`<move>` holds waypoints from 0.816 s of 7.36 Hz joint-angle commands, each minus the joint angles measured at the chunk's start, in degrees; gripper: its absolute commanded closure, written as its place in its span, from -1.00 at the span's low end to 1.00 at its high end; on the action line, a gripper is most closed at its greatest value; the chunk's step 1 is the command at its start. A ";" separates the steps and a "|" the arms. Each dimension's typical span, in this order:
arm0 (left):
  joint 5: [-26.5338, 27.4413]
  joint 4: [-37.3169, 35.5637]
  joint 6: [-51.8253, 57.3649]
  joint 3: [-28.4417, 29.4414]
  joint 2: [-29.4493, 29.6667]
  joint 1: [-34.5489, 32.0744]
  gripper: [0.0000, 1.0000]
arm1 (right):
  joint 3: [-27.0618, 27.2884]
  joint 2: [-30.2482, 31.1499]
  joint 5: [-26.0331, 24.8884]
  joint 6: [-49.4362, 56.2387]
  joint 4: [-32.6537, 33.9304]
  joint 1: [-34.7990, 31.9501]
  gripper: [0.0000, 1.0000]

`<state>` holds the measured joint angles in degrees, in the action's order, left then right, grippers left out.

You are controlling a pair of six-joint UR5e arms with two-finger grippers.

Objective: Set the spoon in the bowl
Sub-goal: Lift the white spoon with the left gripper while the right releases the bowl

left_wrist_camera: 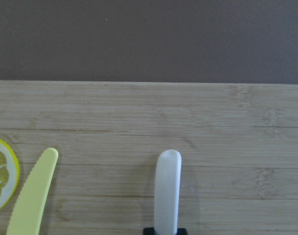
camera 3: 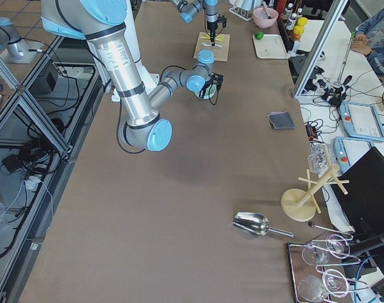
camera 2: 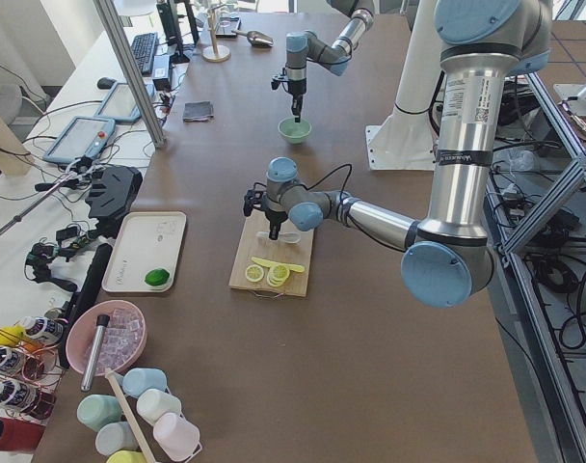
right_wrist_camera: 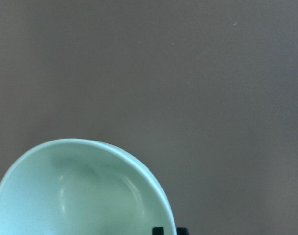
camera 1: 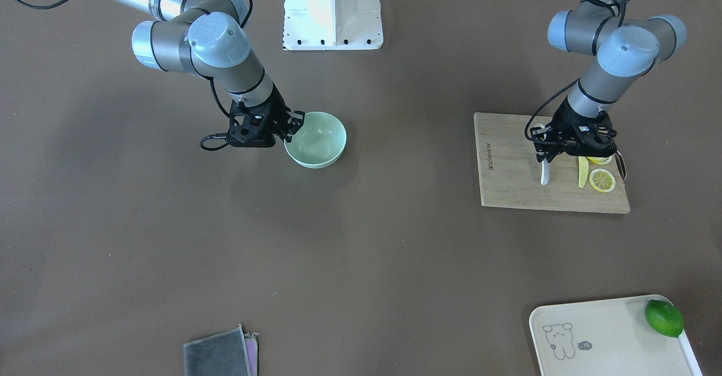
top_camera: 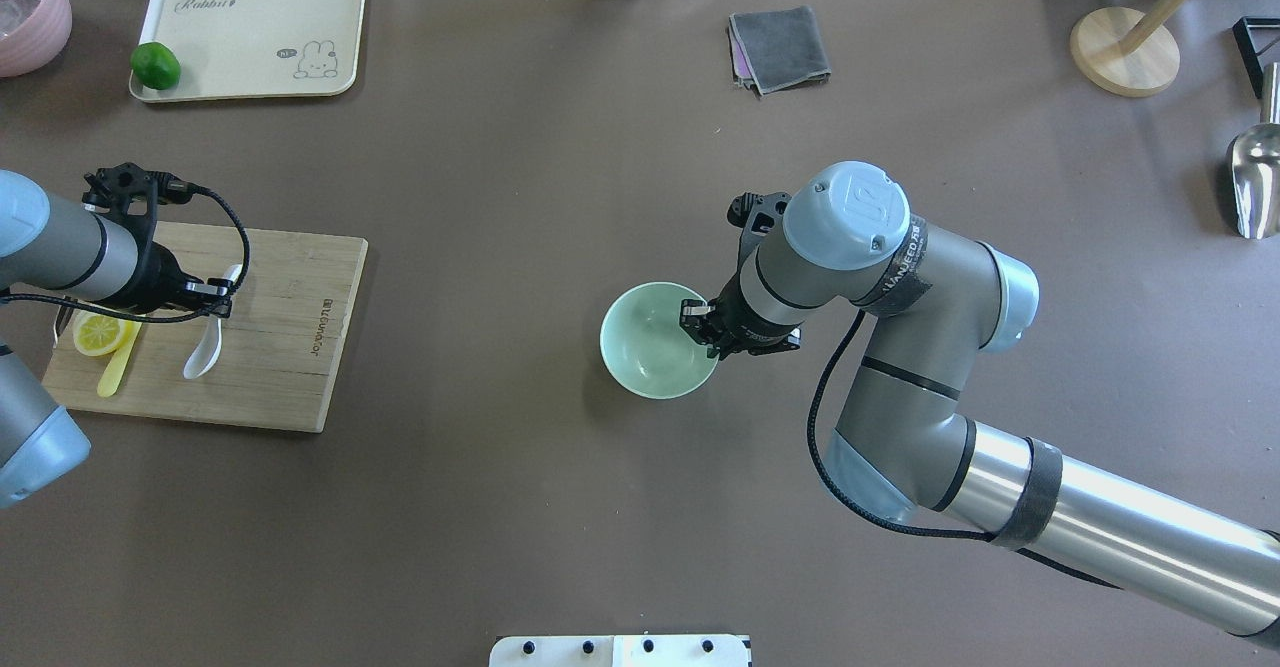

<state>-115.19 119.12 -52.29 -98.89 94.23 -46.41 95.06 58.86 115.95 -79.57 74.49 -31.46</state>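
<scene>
— Spoon?
— Small glossy white soup spoon [top_camera: 203, 352] on bamboo cutting board [top_camera: 290, 347], frame left. Left fingers [top_camera: 221, 292] clamped on its handle.
— Bowl?
— Round mint-green bowl [top_camera: 640, 352], mid brown worktop [top_camera: 500, 197]. Right fingers [top_camera: 695, 309] pinch its rim.

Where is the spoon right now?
Overhead view, left: the spoon lies on the board beside the yellow knife, its handle between the jaws of the left gripper.

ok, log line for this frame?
left fingers: at glossy white ceramic spoon on wooden cutting board, closure unclear | right fingers: at rim of pale mint-green round bowl, closure unclear | spoon not yet in bowl
</scene>
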 commanded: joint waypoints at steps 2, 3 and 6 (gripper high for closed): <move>-0.47 -1.34 -8.83 -4.28 5.74 0.00 1.00 | 3.19 0.81 0.67 0.82 0.21 -4.46 -1.00; -0.47 -2.56 -14.98 -4.03 11.53 0.26 1.00 | 3.20 1.95 2.16 3.52 0.22 -7.19 -1.00; 0.93 -13.97 -26.79 -2.97 27.89 6.93 1.00 | 3.46 9.41 11.37 21.76 0.48 -18.95 -1.00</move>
<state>-114.89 109.64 -74.86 -102.11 115.89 -41.49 98.51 65.09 123.16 -65.38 74.85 -45.22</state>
